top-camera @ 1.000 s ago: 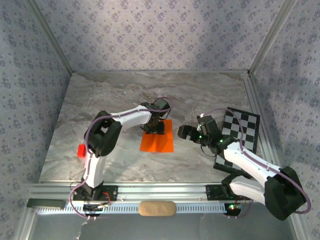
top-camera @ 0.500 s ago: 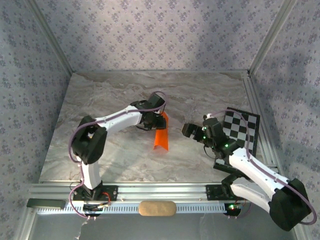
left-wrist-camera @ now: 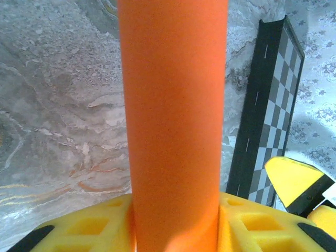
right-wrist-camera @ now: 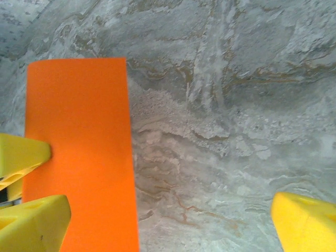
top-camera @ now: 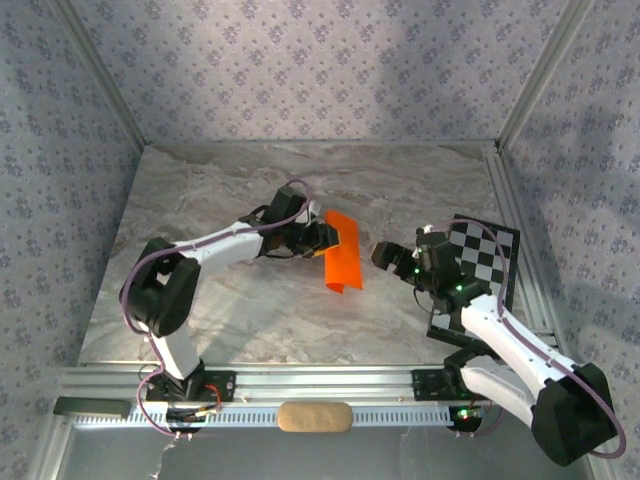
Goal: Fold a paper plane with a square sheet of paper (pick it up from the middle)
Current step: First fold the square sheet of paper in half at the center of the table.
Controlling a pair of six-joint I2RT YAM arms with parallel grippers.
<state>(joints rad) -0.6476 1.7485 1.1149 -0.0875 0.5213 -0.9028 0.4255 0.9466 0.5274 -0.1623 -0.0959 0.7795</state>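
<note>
Left fingers (top-camera: 316,236) clamped about midway along the orange sheet (top-camera: 343,262). The sheet is folded or curled into a narrow strip (lower edge curls under in the top view). It sticks out from the fingers toward the right arm, mid worktop (top-camera: 200,200); can't tell if the far edge touches the marble.

Left wrist view: sheet (left-wrist-camera: 173,115) runs straight up the middle, yellow pads (left-wrist-camera: 89,228) on both sides of its base. Checkerboard card (left-wrist-camera: 270,115) lies off to the right.

Right fingers (top-camera: 382,255) spread wide, holding nothing, just beside the sheet's far edge and pointing at it. Right wrist view: one own finger (right-wrist-camera: 307,218) at bottom right, the other at bottom left in front of the sheet (right-wrist-camera: 79,136), no grip on it. Card (top-camera: 490,255) sits under the right arm.
</note>
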